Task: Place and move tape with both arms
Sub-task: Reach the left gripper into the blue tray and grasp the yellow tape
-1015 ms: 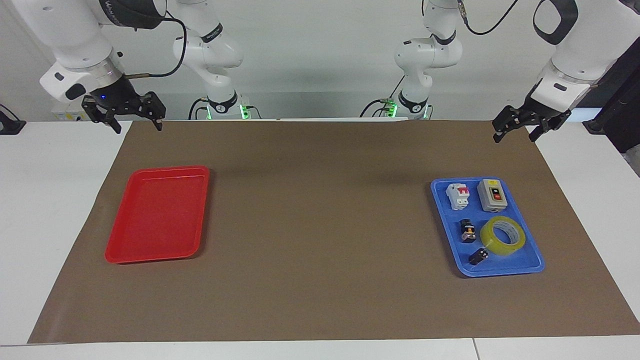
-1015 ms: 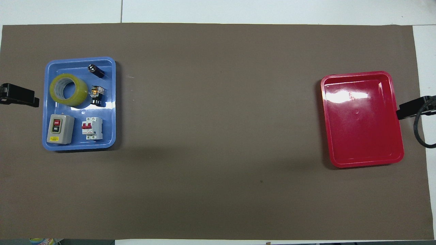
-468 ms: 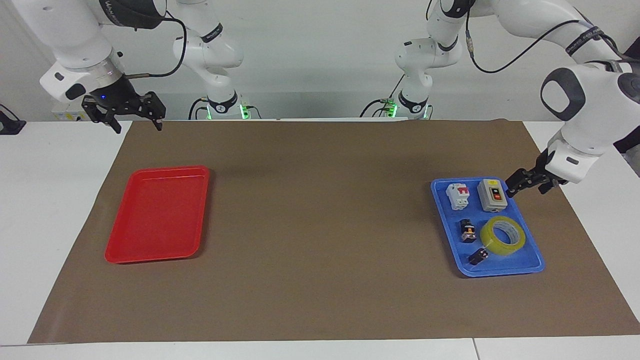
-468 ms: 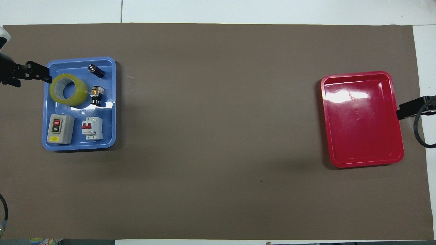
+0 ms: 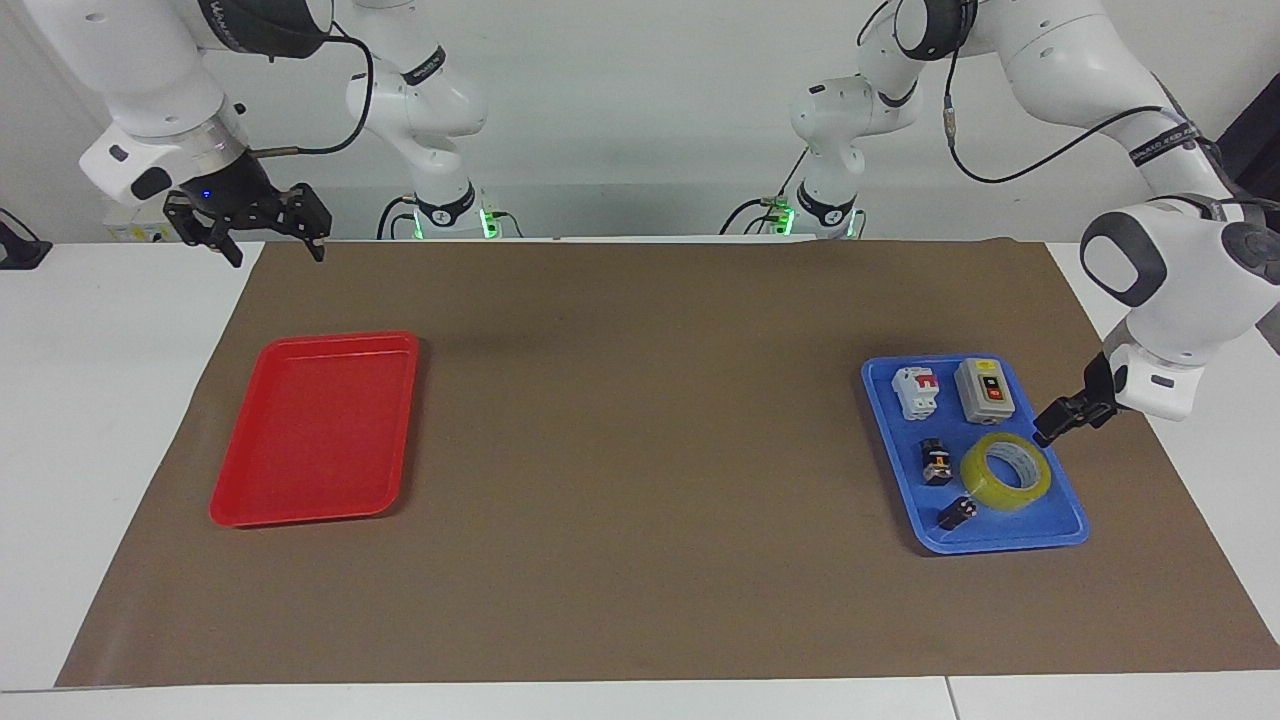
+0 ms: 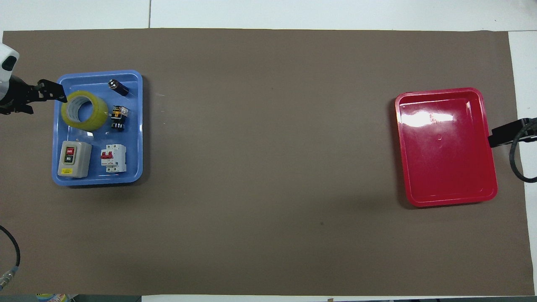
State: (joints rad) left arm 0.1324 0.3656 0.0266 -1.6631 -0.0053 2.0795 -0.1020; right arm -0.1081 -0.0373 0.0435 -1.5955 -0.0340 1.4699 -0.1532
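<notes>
Tape lies flat in the blue tray at the lower right of the facing frame, its round hole facing up, so the roll's axis stands upright and no long axis shows. In the overhead frame the tape sits in the upper left part of the same blue tray.

The blue tray also holds a grey switch box and a white circuit breaker in the part nearer to the robots, and two small black parts: one just beside the tape, the other near the tray's edge farthest from the robots. A red tray lies at the left of the facing frame, at the right arm's end of the brown mat that covers the tabletop; nothing lies in it.

The left arm reaches in from the upper right of the facing frame, its forearm bent downward. Its left end effector hangs low over the blue tray's outer rim, just beside the tape and pointing almost straight down, fingers spread wide and holding nothing. In the overhead frame one black fingertip overlaps the edge of the roll; whether it touches I cannot tell.

The right arm waits at the upper left of the facing frame. Its right end effector hangs high at the middle of the mat's end, close by the red tray's outer edge, fingers spread wide and empty.
</notes>
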